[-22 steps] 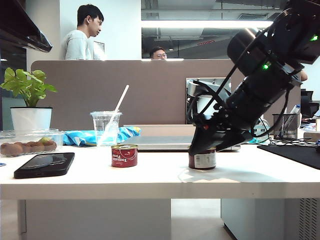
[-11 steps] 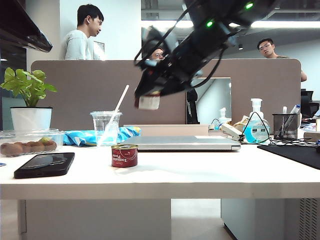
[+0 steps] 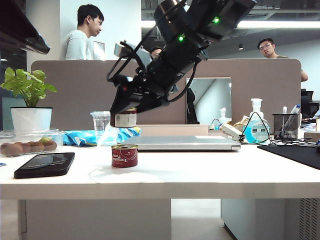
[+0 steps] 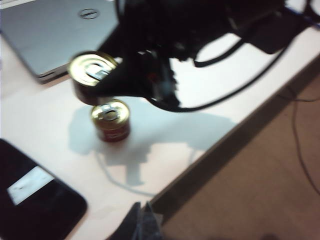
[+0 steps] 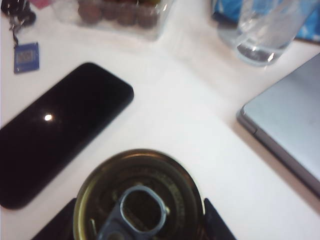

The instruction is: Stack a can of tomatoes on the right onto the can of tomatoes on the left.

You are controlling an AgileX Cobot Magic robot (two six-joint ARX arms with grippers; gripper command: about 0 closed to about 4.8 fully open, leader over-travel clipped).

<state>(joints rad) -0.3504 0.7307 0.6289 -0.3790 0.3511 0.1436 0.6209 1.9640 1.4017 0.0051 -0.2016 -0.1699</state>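
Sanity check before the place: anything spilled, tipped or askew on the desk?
Nothing stands out. The red tomato can on the table stands upright, lid intact. The right gripper holds the second tomato can upright above it, apart. The left gripper is back near the table edge. No spill is visible by the clear plastic cup.

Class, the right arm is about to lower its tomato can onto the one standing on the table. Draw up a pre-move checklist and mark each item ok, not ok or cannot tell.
1. Carried tomato can gripped in right hand: ok.
2. Carried can upright: ok.
3. Target tomato can upright on table, lid clear: ok.
4. Carried can centred over target: not ok; in the left wrist view it sits offset from the target.
5. Left hand away from the cans: ok.
6. Phone and plastic cup clear of the descent: ok.
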